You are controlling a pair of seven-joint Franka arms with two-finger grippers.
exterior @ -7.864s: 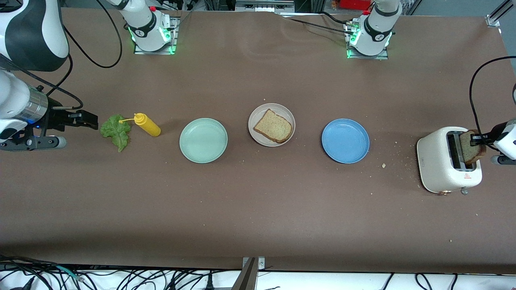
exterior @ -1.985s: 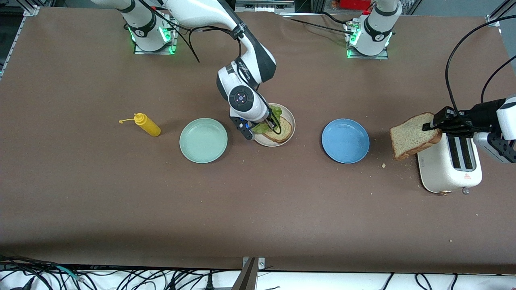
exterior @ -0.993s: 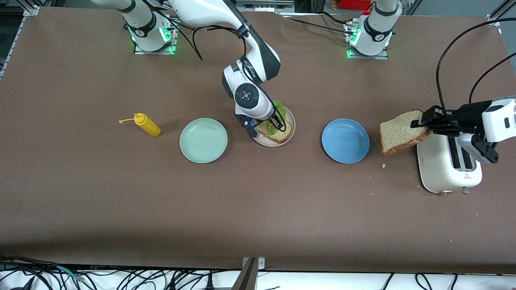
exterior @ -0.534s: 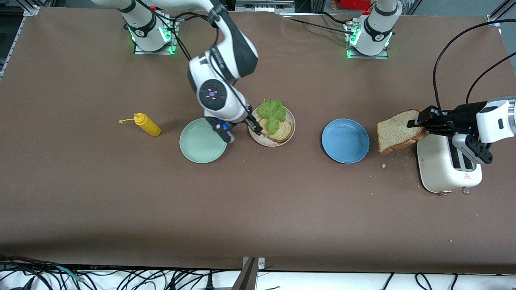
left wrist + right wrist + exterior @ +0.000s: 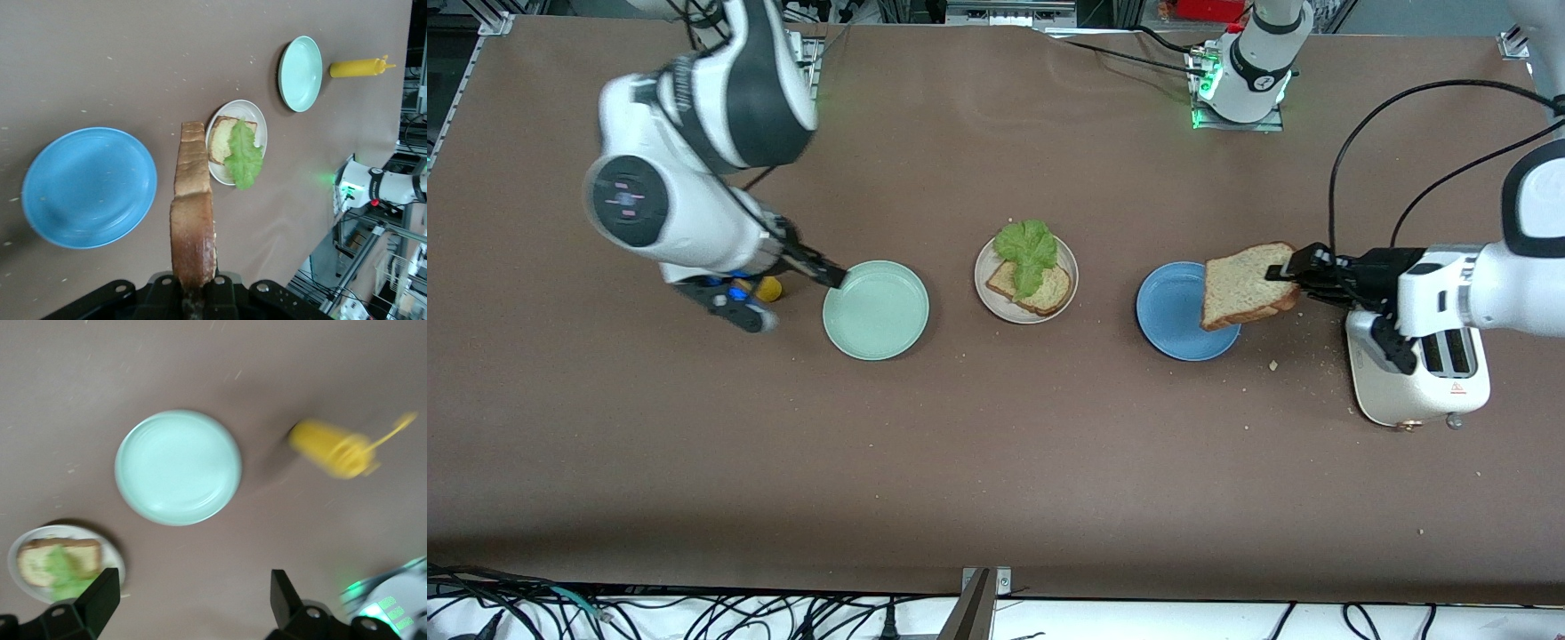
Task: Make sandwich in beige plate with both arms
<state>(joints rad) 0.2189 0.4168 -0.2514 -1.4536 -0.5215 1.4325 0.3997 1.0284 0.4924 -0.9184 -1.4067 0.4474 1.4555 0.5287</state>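
The beige plate (image 5: 987, 263) holds one bread slice (image 5: 1051, 290) with a green lettuce leaf (image 5: 1029, 253) lying on it. My left gripper (image 5: 1286, 270) is shut on a second bread slice (image 5: 1240, 289) and holds it in the air over the blue plate's (image 5: 1178, 324) edge. In the left wrist view the slice (image 5: 193, 207) stands edge-on in the gripper (image 5: 193, 293), with the beige plate (image 5: 237, 105) and lettuce (image 5: 243, 157) farther off. My right gripper (image 5: 793, 295) is open and empty, raised between the mint-green plate (image 5: 876, 311) and the yellow bottle (image 5: 767, 288). It also shows in the right wrist view (image 5: 193, 600).
A white toaster (image 5: 1414, 373) stands at the left arm's end, with crumbs on the table beside it. The right wrist view shows the mint-green plate (image 5: 178, 467), the yellow bottle (image 5: 337, 448) and the beige plate (image 5: 27, 543). The brown table is wide and bare nearer the front camera.
My right gripper has left the lettuce on the plated slice and swung up toward the right arm's end. My left gripper has carried its slice from the toaster to over the blue plate.
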